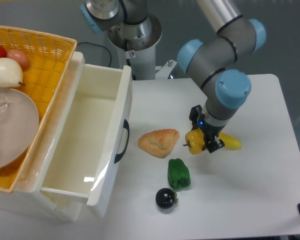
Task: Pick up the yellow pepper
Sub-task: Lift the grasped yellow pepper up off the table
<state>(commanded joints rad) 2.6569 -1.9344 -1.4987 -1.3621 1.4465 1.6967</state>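
Tool [202,140] around yellow pepper [194,142] (clamped)

Hand [204,141] raised over the white surface [260,190], fingers closed around the yellow pepper [194,142], with a long yellow banana-like piece [231,142] just beside it on the right. Left of the pepper a pastry [159,142]; below it a green pepper [178,174], and nearer the front edge a small dark round fruit [165,198]. At the left an open white drawer [97,140] with a dark handle [123,142], and above it a yellow basket [42,60] holding a clear bowl [12,125], a pale onion-like bulb [6,72] and two reddish fruits [10,54].
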